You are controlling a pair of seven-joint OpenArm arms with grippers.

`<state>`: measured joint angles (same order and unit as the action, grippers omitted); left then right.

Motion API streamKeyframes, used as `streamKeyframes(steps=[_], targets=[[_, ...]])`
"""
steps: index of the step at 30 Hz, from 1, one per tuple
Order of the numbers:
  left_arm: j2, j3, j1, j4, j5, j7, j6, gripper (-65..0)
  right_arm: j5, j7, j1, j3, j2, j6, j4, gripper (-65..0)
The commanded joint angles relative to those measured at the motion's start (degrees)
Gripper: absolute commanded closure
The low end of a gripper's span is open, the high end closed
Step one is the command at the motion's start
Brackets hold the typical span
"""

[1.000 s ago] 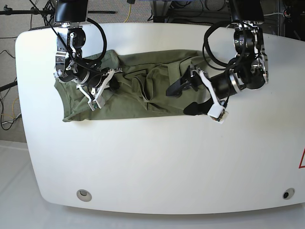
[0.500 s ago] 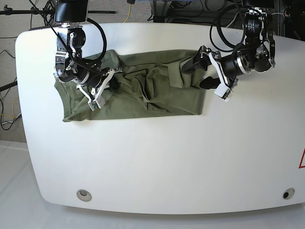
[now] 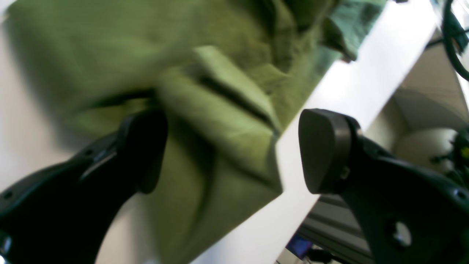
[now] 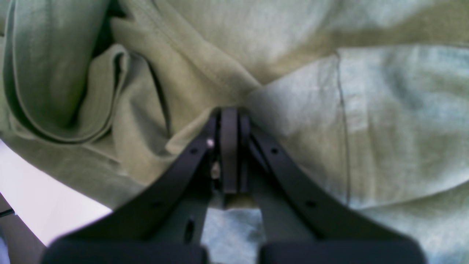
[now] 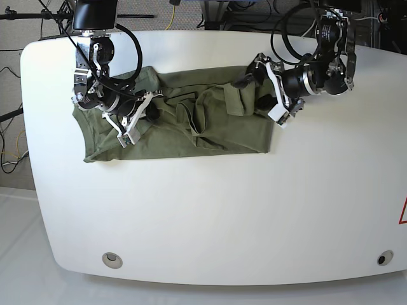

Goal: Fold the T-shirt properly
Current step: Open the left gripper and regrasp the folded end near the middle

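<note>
We see the T-shirt [image 5: 191, 121] lying rumpled along the surface's [image 5: 210, 216] far edge.
Our right pincer [image 4: 229, 121] pinches its cloth; our left pincer [image 3: 234, 154] hangs spread over its other end.

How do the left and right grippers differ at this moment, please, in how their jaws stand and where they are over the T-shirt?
Jaws: the left gripper stands wide open with nothing between its fingers; the right gripper is shut, its tips pressed into a gathered fold of the T-shirt.
Place: in the base view the left gripper is at the shirt's right end, by the far edge; the right gripper is near its left end.
Both are raised over the table.
</note>
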<state>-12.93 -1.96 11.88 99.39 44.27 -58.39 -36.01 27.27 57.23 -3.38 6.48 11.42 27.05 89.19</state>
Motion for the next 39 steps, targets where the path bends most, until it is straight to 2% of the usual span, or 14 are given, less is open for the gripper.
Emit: streamKeyframes(steps=[1, 6, 15, 17, 19, 21, 24, 25, 28, 31, 39], targets=[[0.8, -1.1, -1.4, -0.7, 0.7, 1.6, -0.2, -51.9, -0.9, 1.1, 0.2, 0.1, 0.5, -0.1, 0.4, -0.3], [2.0, -2.7, -2.3, -3.5, 0.6, 2.2, -0.1, -51.9, -0.9, 1.1, 0.2, 0.1, 0.5, -0.1, 0.4, -0.3], [2.0, -2.7, -2.3, -3.8, 0.7, 2.3, -0.4, -51.5, -0.9, 1.1, 0.2, 0.1, 0.5, -0.1, 0.4, -0.3], [2.0, -2.4, -2.3, -3.8, 0.7, 2.4, -0.4, -49.0, -0.9, 1.1, 0.2, 0.1, 0.5, -0.1, 0.4, -0.3], [2.0, -2.4, -2.3, -3.8, 0.8, 3.1, -0.4, -41.8, -0.9, 1.1, 0.2, 0.1, 0.5, -0.1, 0.4, -0.3], [1.9, -2.4, -2.3, -3.8, 0.8, 4.1, -0.4, -29.1, -0.9, 1.1, 0.2, 0.1, 0.5, -0.1, 0.4, -0.3], [1.9, -2.4, -2.3, -4.0, 0.7, 4.8, -0.2, -3.6, -0.9, 1.1, 0.2, 0.1, 0.5, -0.1, 0.4, -0.3], [1.9, -2.4, -2.3, -4.1, 0.6, 4.7, -0.2, 0.0, -0.9, 1.1, 0.2, 0.1, 0.5, -0.1, 0.4, -0.3], [1.9, -2.6, -2.3, -4.1, 0.6, 4.7, -0.2, 0.0, -0.9, 1.1, 0.2, 0.1, 0.5, -0.1, 0.4, -0.3], [1.9, -2.6, -2.3, -4.0, 0.6, 4.7, -0.2, -4.5, -0.9, 1.1, 0.1, 0.1, 0.5, -0.1, 0.4, -0.3], [2.2, -2.7, -2.4, -3.8, 0.9, 4.8, -0.3, -4.8, -0.9, 1.1, 0.1, 0.1, 0.5, -0.1, 0.4, -0.3]])
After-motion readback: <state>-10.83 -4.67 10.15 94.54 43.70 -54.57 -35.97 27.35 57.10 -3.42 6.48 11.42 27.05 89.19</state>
